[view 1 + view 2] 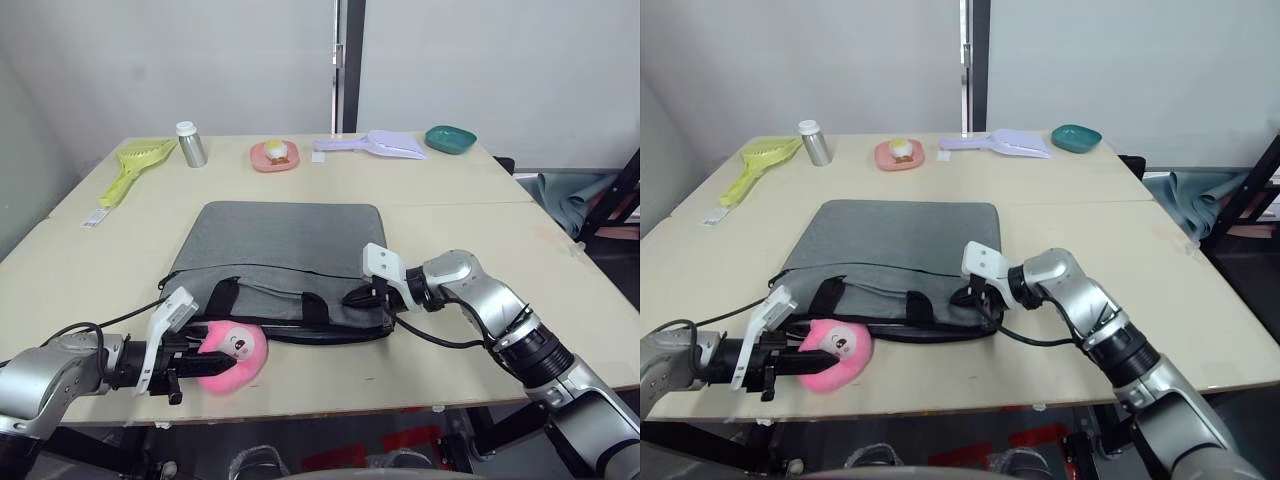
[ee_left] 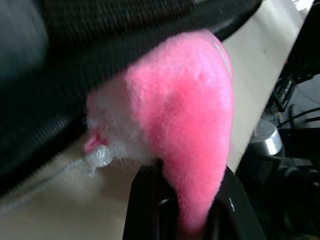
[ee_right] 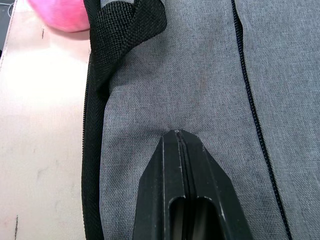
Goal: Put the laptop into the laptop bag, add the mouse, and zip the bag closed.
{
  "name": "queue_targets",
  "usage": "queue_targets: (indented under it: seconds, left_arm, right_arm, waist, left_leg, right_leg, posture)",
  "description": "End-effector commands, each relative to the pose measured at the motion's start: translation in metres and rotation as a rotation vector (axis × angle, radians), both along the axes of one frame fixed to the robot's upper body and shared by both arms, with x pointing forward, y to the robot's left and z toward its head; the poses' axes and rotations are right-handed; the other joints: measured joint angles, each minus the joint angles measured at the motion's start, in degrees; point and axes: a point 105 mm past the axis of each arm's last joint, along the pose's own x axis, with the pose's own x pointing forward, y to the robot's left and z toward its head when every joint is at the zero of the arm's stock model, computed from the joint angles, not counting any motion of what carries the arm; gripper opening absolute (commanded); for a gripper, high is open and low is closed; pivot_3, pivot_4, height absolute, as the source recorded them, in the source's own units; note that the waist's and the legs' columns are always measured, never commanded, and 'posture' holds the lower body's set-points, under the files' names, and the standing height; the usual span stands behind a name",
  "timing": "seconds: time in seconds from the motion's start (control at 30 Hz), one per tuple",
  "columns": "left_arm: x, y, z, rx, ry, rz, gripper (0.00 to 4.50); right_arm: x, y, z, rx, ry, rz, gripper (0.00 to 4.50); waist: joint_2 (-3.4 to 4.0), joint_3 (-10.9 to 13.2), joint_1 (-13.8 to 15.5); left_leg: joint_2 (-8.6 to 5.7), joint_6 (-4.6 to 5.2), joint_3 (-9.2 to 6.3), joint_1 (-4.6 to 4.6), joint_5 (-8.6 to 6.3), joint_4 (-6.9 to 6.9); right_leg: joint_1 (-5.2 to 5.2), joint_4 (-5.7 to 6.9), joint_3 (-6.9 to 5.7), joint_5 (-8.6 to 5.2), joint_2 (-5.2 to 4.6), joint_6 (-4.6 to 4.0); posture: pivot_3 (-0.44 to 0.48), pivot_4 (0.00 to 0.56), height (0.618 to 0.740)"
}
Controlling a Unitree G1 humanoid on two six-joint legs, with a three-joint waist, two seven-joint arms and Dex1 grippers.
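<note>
Left end effector (image 1: 190, 362) clamps the pink plush (image 1: 232, 355); right end effector (image 3: 178, 136) pressed together on laptop bag (image 1: 280, 250).

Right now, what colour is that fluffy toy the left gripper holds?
Bright pink plush toy with a white patch; the left wrist view shows it best.

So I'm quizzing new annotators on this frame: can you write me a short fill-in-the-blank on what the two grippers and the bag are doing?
1. The left gripper is shut on the ____ plush toy.
2. The right gripper has its fingers ____, with the tips on the grey fabric of the laptop bag.
3. The plush toy lies at the bag's ____ edge, by the black strap handles.

Missing words: pink; shut; near
</note>
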Motion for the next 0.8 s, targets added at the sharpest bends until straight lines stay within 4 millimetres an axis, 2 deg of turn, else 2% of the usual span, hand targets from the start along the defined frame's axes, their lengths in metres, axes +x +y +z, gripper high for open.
queue_targets:
  seconds: [0.03, 0.17, 0.3, 0.4, 0.53, 0.6, 0.73, 0.8]
  left_arm:
    - [0.008, -0.008, -0.004, 0.141, -0.068, -0.032, 0.02]
    - [0.006, -0.024, -0.005, 0.204, -0.124, -0.121, 0.02]
    - [0.006, -0.049, 0.014, 0.122, -0.201, -0.190, 0.02]
    - [0.003, -0.059, 0.023, 0.065, -0.221, -0.237, 0.02]
    - [0.004, -0.052, 0.005, 0.191, -0.233, -0.262, 0.02]
    - [0.007, -0.054, 0.002, 0.212, -0.250, -0.266, 0.02]
    - [0.003, -0.083, 0.017, 0.075, -0.305, -0.330, 0.02]
    - [-0.002, -0.090, 0.022, 0.014, -0.307, -0.350, 0.02]
  right_arm:
    - [-0.010, -0.017, -0.033, -0.098, 0.129, -0.042, 0.00]
    - [-0.011, -0.018, -0.033, -0.103, 0.131, -0.037, 0.00]
    - [-0.011, -0.018, -0.031, -0.104, 0.131, -0.033, 0.00]
    - [-0.010, -0.018, -0.029, -0.107, 0.128, -0.029, 0.00]
    - [-0.008, -0.019, -0.028, -0.109, 0.125, -0.027, 0.00]
    - [-0.008, -0.019, -0.028, -0.111, 0.124, -0.024, 0.00]
    - [-0.005, -0.019, -0.025, -0.116, 0.119, -0.015, 0.00]
    - [-0.005, -0.019, -0.024, -0.118, 0.117, -0.012, 0.00]
  waist:
    - [-0.01, 0.0, 0.3]
    - [0.00, 0.0, 0.9]
    - [-0.02, 0.0, 1.4]
    - [-0.17, 0.1, 1.4]
    - [-0.16, 0.2, 1.2]
    - [-0.14, 0.2, 1.2]
    - [-0.11, 0.2, 1.4]
    - [-0.22, 0.4, 1.4]
  left_leg:
    - [0.00, 0.00, 0.00, 0.00, 0.00, 0.00]
    - [-0.06, 0.00, 0.05, 0.00, 0.00, 0.00]
    - [-0.08, 0.02, 0.21, 0.02, -0.01, 0.01]
    - [-0.08, 0.02, 0.22, 0.00, -0.01, 0.01]
    - [-0.04, 0.00, 0.25, -0.07, -0.03, -0.06]
    - [-0.04, -0.01, 0.26, -0.07, -0.04, -0.12]
    - [-0.08, 0.00, 0.30, -0.04, -0.04, -0.11]
    - [-0.08, 0.00, 0.30, -0.03, -0.04, -0.08]
  right_leg:
    - [0.00, 0.00, 0.00, 0.00, 0.00, 0.00]
    - [0.06, -0.01, 0.02, -0.02, -0.08, 0.03]
    - [0.05, 0.00, 0.17, -0.06, -0.15, 0.11]
    - [-0.01, 0.01, 0.19, -0.05, -0.12, 0.11]
    - [-0.09, -0.04, 0.18, -0.06, -0.06, 0.13]
    - [-0.09, -0.09, 0.17, -0.08, -0.06, 0.14]
    - [-0.04, -0.07, 0.21, -0.08, -0.12, 0.14]
    - [-0.05, -0.05, 0.23, -0.07, -0.13, 0.14]
  posture:
    - [0.000, 0.150, 0.740]
    - [0.000, 0.150, 0.740]
    - [0.000, 0.150, 0.740]
    - [0.000, 0.150, 0.740]
    - [0.000, 0.150, 0.740]
    - [0.000, 0.150, 0.740]
    - [0.000, 0.150, 0.740]
    - [0.000, 0.150, 0.740]
